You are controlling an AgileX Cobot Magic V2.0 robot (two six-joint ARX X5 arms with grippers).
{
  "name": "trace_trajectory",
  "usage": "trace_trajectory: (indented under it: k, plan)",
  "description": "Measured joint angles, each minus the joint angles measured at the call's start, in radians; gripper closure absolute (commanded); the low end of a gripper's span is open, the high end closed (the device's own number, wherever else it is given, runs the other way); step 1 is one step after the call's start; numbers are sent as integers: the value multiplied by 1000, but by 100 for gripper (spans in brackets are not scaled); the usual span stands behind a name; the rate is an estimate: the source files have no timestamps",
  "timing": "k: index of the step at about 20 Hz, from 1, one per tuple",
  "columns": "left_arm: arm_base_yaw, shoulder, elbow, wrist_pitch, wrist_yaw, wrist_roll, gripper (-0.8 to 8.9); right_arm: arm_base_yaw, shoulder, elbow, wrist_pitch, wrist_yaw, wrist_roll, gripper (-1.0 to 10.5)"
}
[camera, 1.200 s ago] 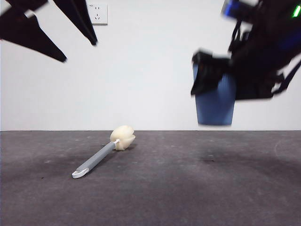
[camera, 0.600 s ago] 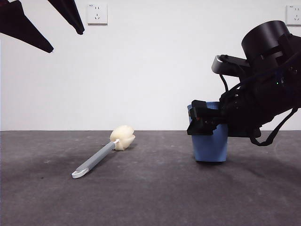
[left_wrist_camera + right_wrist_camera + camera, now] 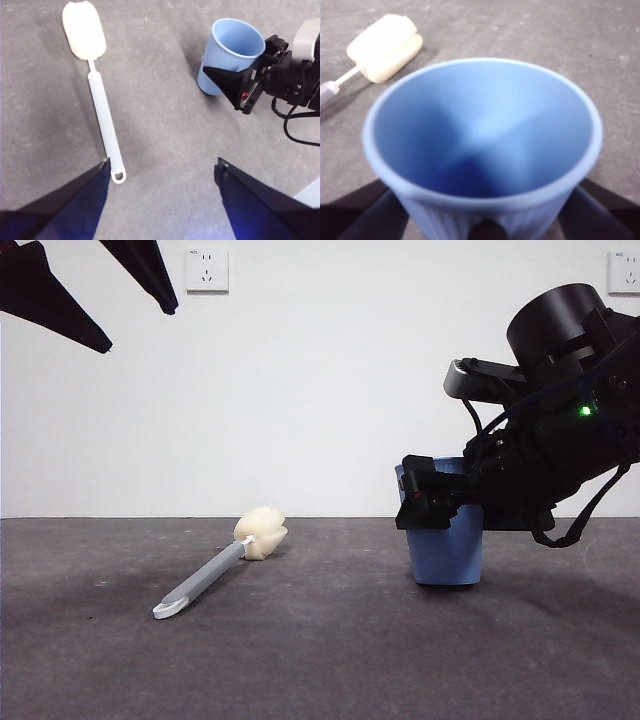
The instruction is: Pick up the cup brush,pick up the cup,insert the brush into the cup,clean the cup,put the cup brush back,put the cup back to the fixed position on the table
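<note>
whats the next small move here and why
Probably open the right end effector and back it off the cup: the cup stands upright on the table, and the cup brush already lies flat, clear of the raised, open left end effector.

Bare lab: white wall [image 3: 320,390], sockets [image 3: 206,270]

No readable text, label, brand or number shows on anything in these views.

Dark grey table [image 3: 320,660], cup brush [image 3: 215,570] lying flat, cup [image 3: 447,550] upright
</note>
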Motion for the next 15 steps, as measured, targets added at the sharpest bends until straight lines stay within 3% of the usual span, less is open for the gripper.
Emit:
trace_trajectory:
  k: [2,9,15]
  plan:
    - [0,0,0,-8,0,0,463,0,17,-16,-96,1,0,408]
    - [0,0,0,-25,0,2,463,0,-29,-24,-169,1,21,408]
    - [0,0,0,-26,0,2,463,2,-297,-24,-506,1,70,409]
